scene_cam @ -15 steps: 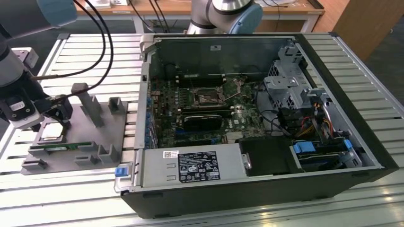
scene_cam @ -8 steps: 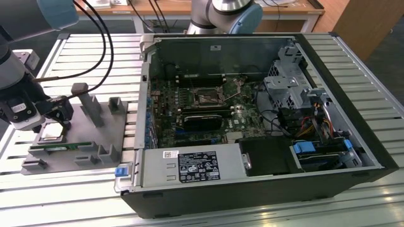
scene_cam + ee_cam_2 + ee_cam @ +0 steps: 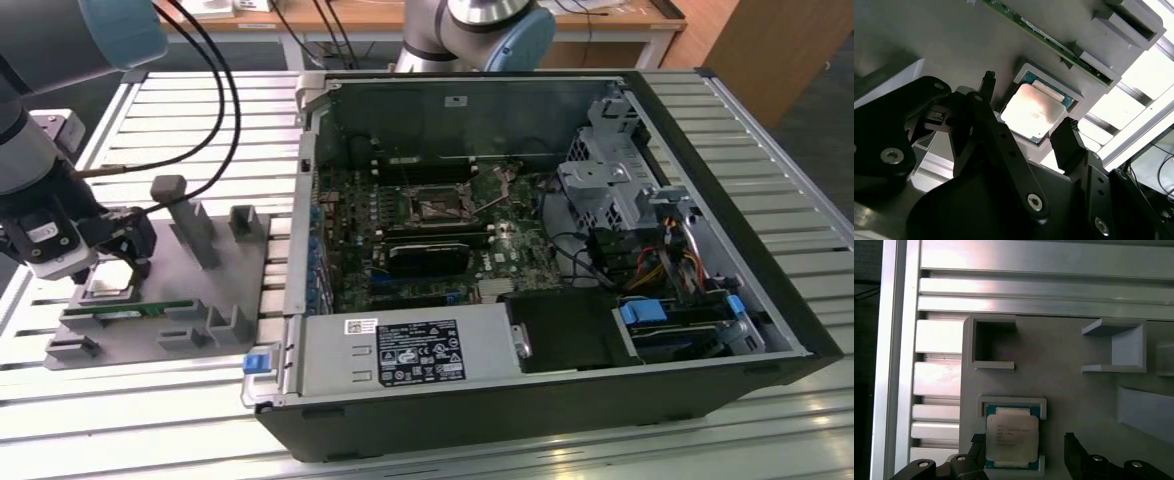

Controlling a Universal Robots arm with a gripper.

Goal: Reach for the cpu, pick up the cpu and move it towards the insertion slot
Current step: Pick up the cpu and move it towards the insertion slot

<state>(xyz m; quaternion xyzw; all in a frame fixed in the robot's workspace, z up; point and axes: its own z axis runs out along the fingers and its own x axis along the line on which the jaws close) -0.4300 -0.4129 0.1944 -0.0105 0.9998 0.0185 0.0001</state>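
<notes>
A slatted aluminium desk (image 3: 174, 100) carries everything here. On the exterior view's right it bears a big black computer case (image 3: 534, 425) lying on its side with the panel off. Its green motherboard (image 3: 400, 235) is bare to the room, and a grey power supply (image 3: 400, 352) sits along the near edge.

The robot arm (image 3: 34, 150) comes down at the exterior view's far left, over a grey plastic fixture (image 3: 180, 305) that sits on the desk beside the case, well apart from the board. A narrow green memory stick (image 3: 127, 309) lies along one channel of that fixture.

The pincer (image 3: 1024, 439) hangs low over the fixture with its black fingers (image 3: 1069, 142) spread apart, clamped on nothing. The cpu (image 3: 1011, 440) lies flat in its shallow square nest in the fixture, silvery top up. In both wrist views it sits between the two fingers. One fingertip stands just beside one edge of the chip, and whether it touches I cannot tell. The other fingertip stands off from the opposite edge with bare grey plastic between.

The insertion slot (image 3: 438, 207), a small dark square in a metal frame, sits near the middle of the motherboard, far from the chip and the pincer.
</notes>
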